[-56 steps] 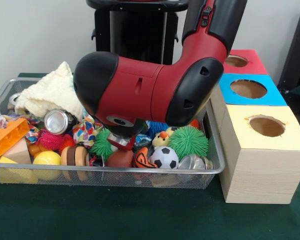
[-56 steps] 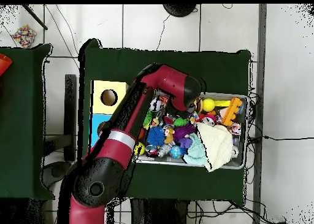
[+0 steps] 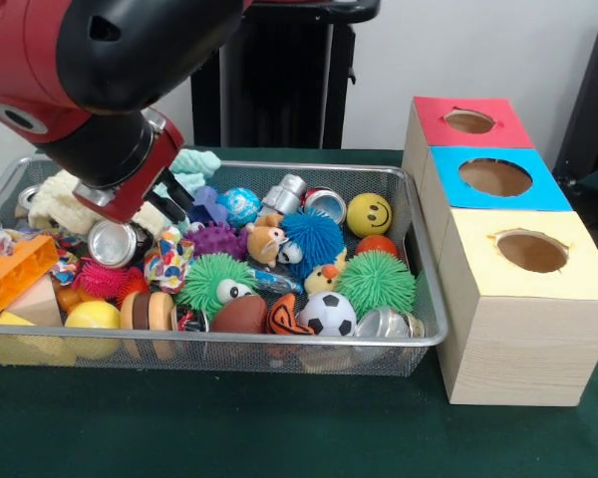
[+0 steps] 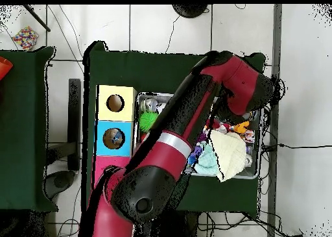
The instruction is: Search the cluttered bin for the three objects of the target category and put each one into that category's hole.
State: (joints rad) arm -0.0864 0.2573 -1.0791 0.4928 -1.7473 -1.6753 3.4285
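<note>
A dark green counter (image 3: 279, 428) stands before a white wall. The bin (image 3: 419, 299), heaped with toys, fills its left side; the hole (image 3: 469, 121) tops the red box at the far right corner. The hand (image 3: 169, 204) hangs over the bin's far-left toys; whether it grips anything I cannot tell.

A dark green tabletop (image 3: 279, 428) fills the lower frame. Behind it, a white wall (image 3: 458, 50) spans the upper right. From overhead, pale floor tiles (image 4: 162, 26) carry black cables (image 4: 65, 26) at upper left.
</note>
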